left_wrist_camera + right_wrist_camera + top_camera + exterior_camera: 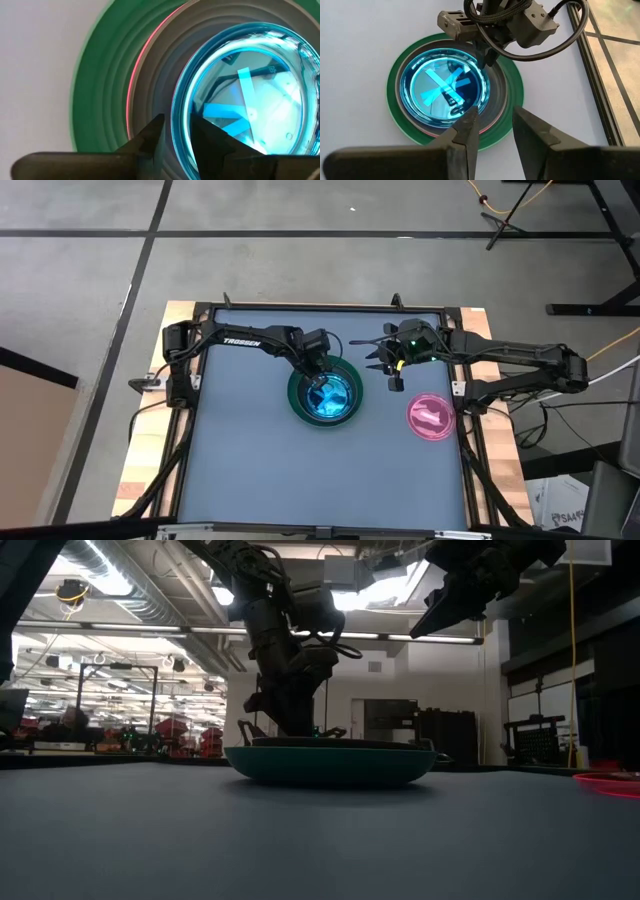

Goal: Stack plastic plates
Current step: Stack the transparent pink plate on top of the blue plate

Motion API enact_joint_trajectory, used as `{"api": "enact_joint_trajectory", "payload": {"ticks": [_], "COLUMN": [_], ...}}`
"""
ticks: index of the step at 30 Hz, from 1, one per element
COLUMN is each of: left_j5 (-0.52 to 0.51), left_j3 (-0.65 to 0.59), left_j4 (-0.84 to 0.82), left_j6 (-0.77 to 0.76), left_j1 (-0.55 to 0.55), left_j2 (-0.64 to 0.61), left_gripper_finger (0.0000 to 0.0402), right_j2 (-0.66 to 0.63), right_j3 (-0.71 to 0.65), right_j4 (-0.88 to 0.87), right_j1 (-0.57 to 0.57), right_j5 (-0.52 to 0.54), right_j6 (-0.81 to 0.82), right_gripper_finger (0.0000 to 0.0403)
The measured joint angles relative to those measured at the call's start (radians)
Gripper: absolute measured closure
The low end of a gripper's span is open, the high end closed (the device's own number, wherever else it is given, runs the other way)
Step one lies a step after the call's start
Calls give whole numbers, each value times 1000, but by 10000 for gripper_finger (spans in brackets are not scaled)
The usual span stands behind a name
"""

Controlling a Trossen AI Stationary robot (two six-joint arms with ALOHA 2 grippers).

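Note:
A stack of plates [325, 395] sits mid-table, with the dark green plate [95, 100] at the bottom. Above it are a pink rim [131, 90] and a grey plate [157, 70], and the translucent cyan plate [442, 87] lies on top. My left gripper [318, 372] reaches down onto the stack's far edge and is part open around the cyan plate's rim. My right gripper [393, 375] hangs open in the air to the stack's right, above the table and touching nothing. A separate pink plate [432, 418] lies flat on the table near the right edge. My left gripper straddles the cyan plate's rim [181, 112] at its far edge, one finger [205, 135] inside the plate and the other finger [152, 137] outside. The fingers come from above, pointing down. The plate lies flat on the stack beneath it.
The black table frame [455, 315] runs close behind both arms. Open grey table surface [250, 470] stretches toward the near edge and to the stack's left. The pink plate [610, 783] sits low on the table's right side.

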Motion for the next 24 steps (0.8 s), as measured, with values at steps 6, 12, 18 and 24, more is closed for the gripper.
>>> {"api": "enact_joint_trajectory", "payload": {"ticks": [6, 12, 18, 24], "left_j5": [0, 1, 9, 9], "left_j3": [0, 0, 0, 0], "left_j4": [0, -1, -1, 2], "left_j6": [0, 0, 12, 42], "left_j1": [0, 0, 0, 0], "left_j2": [0, 0, 0, -45], "left_gripper_finger": [318, 318, 318, 317], "right_j2": [0, 0, 0, 0], "right_j3": [0, 0, 0, 0], "right_j4": [0, -1, -1, 0], "right_j1": [0, 0, 0, 0], "right_j5": [0, 0, 0, 0], "right_j6": [0, 0, 0, 0], "right_gripper_finger": [295, 295, 295, 295]}}
